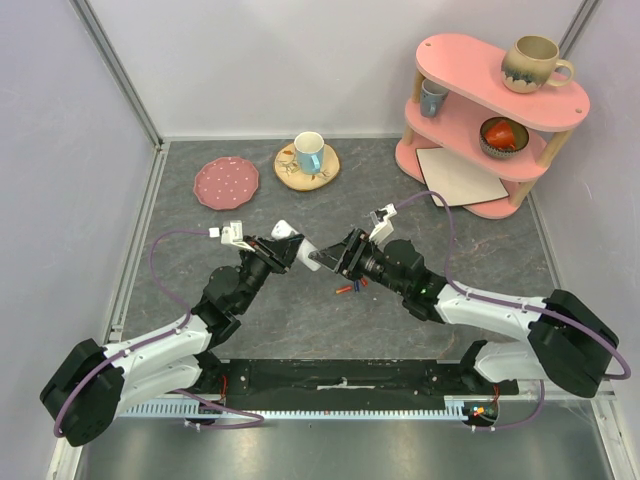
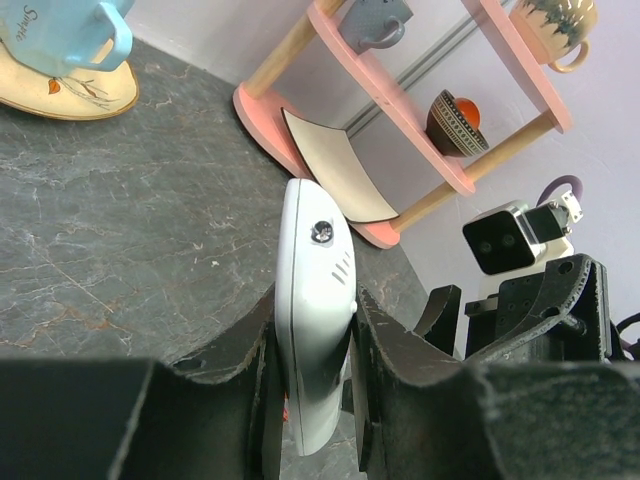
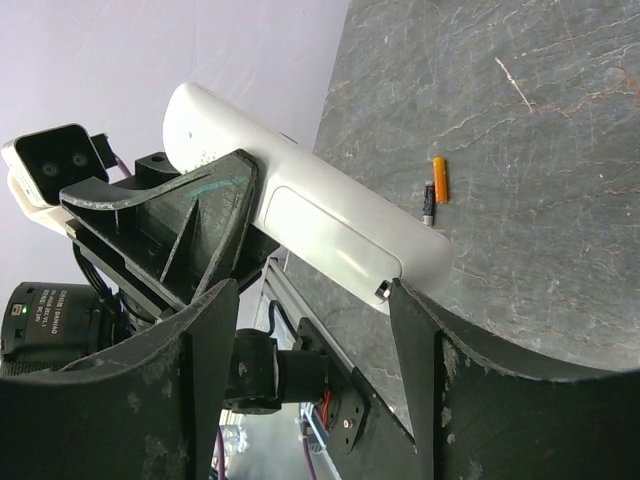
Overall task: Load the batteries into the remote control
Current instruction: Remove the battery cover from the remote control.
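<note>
The left jaws are clamped on the remote control point(image 1: 284, 233), one on each broad face, holding it up off the table point(image 1: 500, 255) between the two arms. The right jaws stand apart, holding nothing, with the remote's free end point(image 3: 310, 215) just in front of them.

So where are we? Early, by my reading. From the right wrist the remote's rear face is turned toward the camera, and the rounded panel over the battery recess looks closed, with no battery visible in it. The batteries point(image 1: 348, 288) lie on the table just below the jaws. The right wrist shows an orange one point(image 3: 440, 178) with a darker one point(image 3: 428, 204) touching or just beside its end; I can't say for sure how many there are. Nothing loaded as far as these views show. What's left: get that panel open, pick up the batteries, seat them.

The remote itself is a slim white slab with rounded ends and a smooth, glossy shell. From the left wrist point(image 2: 315, 310) I see its narrow side, with a small round detail and a few short slits near the far end.
</note>
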### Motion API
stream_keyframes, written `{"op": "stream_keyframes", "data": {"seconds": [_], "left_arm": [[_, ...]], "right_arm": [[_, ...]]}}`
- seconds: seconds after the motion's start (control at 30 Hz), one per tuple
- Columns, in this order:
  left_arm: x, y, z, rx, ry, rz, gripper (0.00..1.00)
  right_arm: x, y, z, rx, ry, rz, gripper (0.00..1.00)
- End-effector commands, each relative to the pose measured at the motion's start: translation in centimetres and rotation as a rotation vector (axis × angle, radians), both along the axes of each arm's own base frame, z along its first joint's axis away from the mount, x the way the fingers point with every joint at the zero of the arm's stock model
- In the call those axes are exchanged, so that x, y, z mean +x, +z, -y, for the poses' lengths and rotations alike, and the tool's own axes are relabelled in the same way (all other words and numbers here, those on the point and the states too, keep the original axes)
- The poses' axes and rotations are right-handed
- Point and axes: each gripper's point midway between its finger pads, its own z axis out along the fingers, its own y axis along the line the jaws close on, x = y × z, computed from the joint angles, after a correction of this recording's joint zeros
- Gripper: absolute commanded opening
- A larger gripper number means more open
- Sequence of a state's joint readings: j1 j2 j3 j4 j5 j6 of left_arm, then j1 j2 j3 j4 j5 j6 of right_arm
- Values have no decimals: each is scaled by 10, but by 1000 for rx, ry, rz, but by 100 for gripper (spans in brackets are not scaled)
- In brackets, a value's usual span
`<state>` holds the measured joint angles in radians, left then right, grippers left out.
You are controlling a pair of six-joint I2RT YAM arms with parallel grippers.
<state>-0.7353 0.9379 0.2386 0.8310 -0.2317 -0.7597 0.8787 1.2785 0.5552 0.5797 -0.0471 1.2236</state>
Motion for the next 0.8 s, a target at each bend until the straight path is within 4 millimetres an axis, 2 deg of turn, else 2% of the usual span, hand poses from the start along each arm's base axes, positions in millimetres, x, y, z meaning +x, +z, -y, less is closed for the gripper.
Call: {"op": "stream_keyframes", "data": {"seconds": [0.0, 0.37, 0.77], "left_arm": [[-8, 42, 8, -118, -52, 86, 2], [-11, 30, 11, -96, -55, 68, 2], [-4, 19, 11, -17, -29, 55, 2]], "right_arm": [[7, 18, -9, 47, 7, 23, 69], [7, 36, -15, 87, 25, 52, 67], [5, 43, -12, 93, 27, 63, 67]]}}
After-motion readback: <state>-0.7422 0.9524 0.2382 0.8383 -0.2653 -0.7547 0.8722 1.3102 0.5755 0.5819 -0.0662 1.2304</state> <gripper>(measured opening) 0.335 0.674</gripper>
